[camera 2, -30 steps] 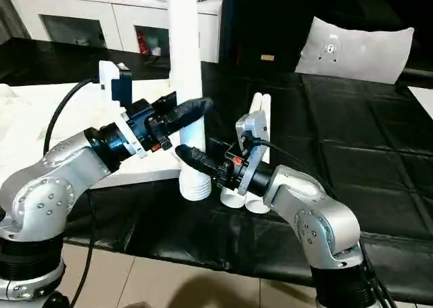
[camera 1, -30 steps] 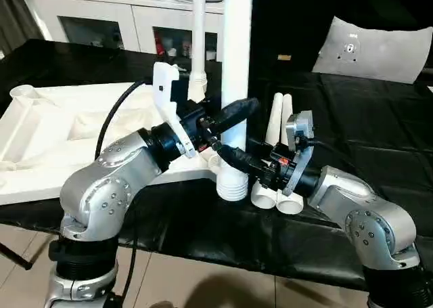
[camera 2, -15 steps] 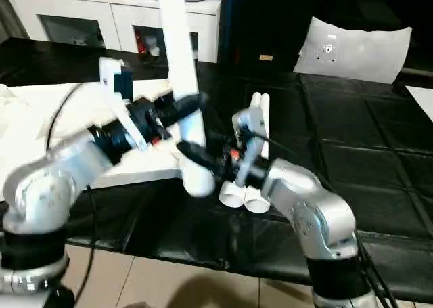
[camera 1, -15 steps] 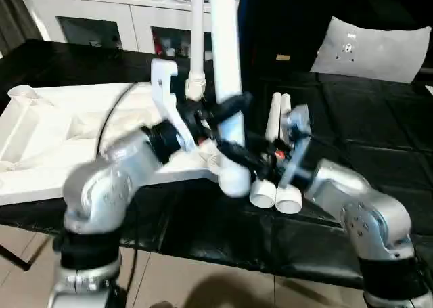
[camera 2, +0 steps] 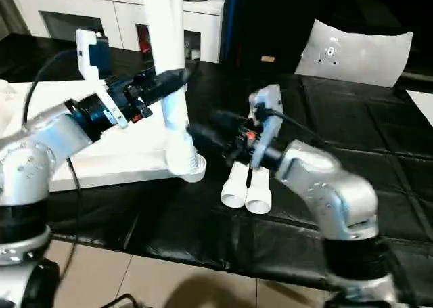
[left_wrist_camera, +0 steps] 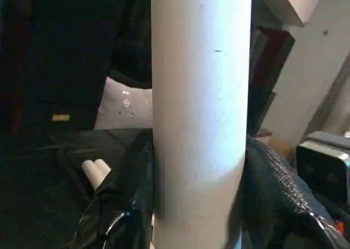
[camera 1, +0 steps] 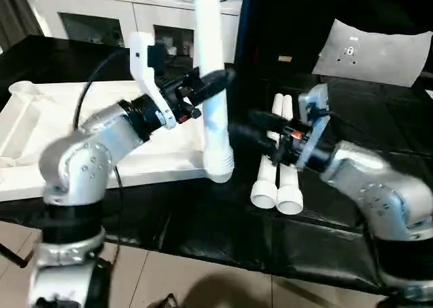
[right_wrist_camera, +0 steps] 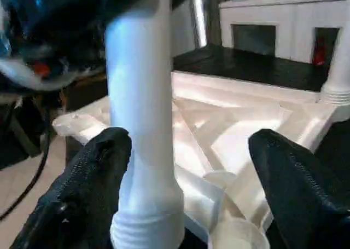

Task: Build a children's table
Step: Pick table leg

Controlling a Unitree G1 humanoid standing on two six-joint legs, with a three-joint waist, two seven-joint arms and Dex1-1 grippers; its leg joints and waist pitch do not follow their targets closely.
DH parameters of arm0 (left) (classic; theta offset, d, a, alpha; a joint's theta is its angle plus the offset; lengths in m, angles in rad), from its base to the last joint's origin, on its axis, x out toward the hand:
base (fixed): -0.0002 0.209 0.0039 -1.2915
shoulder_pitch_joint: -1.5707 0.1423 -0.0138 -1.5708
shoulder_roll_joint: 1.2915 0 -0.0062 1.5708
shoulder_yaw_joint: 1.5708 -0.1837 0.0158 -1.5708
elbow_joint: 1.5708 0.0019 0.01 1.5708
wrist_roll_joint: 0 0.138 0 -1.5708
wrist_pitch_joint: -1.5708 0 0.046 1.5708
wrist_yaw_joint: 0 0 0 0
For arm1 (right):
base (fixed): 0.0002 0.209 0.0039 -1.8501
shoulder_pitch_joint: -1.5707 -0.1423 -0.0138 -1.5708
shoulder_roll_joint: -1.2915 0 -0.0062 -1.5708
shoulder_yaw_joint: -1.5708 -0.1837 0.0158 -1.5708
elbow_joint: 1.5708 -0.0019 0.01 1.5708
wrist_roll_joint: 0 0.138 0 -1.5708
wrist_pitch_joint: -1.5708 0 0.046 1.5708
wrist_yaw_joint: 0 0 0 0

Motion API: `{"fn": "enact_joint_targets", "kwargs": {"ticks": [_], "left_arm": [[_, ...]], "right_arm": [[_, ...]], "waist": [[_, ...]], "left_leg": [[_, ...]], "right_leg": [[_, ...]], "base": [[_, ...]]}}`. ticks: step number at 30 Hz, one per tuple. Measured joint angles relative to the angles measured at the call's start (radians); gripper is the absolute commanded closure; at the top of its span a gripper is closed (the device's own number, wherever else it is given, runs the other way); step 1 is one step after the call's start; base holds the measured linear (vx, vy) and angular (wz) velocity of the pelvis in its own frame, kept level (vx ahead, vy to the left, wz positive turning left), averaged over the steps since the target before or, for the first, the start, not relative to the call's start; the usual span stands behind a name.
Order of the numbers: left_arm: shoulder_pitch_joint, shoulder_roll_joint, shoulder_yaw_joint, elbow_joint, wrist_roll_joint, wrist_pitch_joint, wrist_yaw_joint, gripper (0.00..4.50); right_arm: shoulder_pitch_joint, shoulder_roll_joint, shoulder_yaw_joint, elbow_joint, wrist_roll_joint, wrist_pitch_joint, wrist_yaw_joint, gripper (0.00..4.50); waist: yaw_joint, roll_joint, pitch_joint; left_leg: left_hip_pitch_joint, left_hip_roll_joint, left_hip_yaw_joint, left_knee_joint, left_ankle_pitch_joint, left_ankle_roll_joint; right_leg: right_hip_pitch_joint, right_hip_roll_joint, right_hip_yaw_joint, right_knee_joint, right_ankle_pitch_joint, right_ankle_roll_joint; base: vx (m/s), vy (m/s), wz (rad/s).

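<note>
The children's table top (camera 1: 40, 118) lies ribbed side up on the left of the black table. My left gripper (camera 1: 211, 81) is shut on a white leg (camera 1: 213, 118) and holds it nearly upright. The leg's threaded end (camera 1: 220, 169) is by the top's near right corner. In the left wrist view, the leg (left_wrist_camera: 199, 96) stands between both fingers (left_wrist_camera: 126, 205). My right gripper (camera 1: 247, 127) is just right of the leg's lower part. It is open, with fingers (right_wrist_camera: 295, 189) about half spread and holding nothing. Two more legs (camera 1: 277, 179) lie side by side under my right wrist. Another leg (right_wrist_camera: 334, 68) stands in a far corner socket.
White cabinets with glass doors (camera 1: 101, 24) line the back. A flat grey-white panel with small holes (camera 1: 375, 51) lies at the back right. The black table's front edge (camera 1: 223, 250) runs just below the lying legs, with tiled floor beyond.
My right gripper opened, let go of the leg's lower end and drew back to the right. My left arm rose and swung the leg leftwards, towards the table top's corner.
</note>
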Motion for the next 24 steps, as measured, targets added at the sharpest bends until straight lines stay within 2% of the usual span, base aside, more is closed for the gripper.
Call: {"fn": "enact_joint_targets", "kwargs": {"ticks": [3,5,10,19,24], "left_arm": [[-0.004,0.019,-0.038,-0.001,0.031,-0.014,-0.031,2.66],[-0.004,0.048,-0.089,-0.003,0.07,-0.029,-0.058,2.66],[-0.005,0.046,-0.177,-0.022,0.106,-0.042,-0.084,2.66],[-0.019,0.045,-0.189,-0.031,0.12,-0.052,-0.106,2.66],[-0.022,0.045,-0.189,-0.032,0.12,-0.054,-0.112,2.66]], "right_arm": [[-0.004,-0.024,0.032,0.0,-0.009,0.036,0.01,0.71],[-0.013,-0.029,0.063,0.002,-0.02,0.055,0.006,0.71],[-0.047,0.003,0.106,0.011,-0.037,0.064,-0.007,0.71],[-0.048,0.034,0.112,0.042,-0.043,0.087,-0.029,0.71],[-0.048,0.048,0.112,0.043,-0.042,0.094,-0.037,1.16]], "waist": [[0.0,-0.001,0.0],[0.0,-0.002,0.001],[0.0,-0.003,0.0],[0.0,-0.004,0.0],[-0.001,-0.004,0.0]], "left_leg": [[0.0,0.0,0.0,0.0,0.0,0.0],[0.0,0.0,0.0,0.0,0.0,-0.001],[0.0,0.0,0.0,0.0,0.001,-0.001],[0.0,0.001,0.0,0.0,0.002,-0.003],[0.0,0.001,0.0,0.0,0.002,-0.003]], "right_leg": [[0.0,0.0,0.0,0.0,0.0,0.0],[0.0,0.0,0.0,0.001,0.0,0.0],[0.0,0.0,0.0,0.001,0.0,0.0],[0.0,0.0,0.0,0.001,0.001,0.0],[0.0,0.0,0.0,0.002,0.001,0.0]], "base": [[0.0,0.0,0.0],[0.0,0.0,0.0],[0.0,0.0,0.0],[0.0,0.0,0.0],[0.0,0.0,0.0]]}}
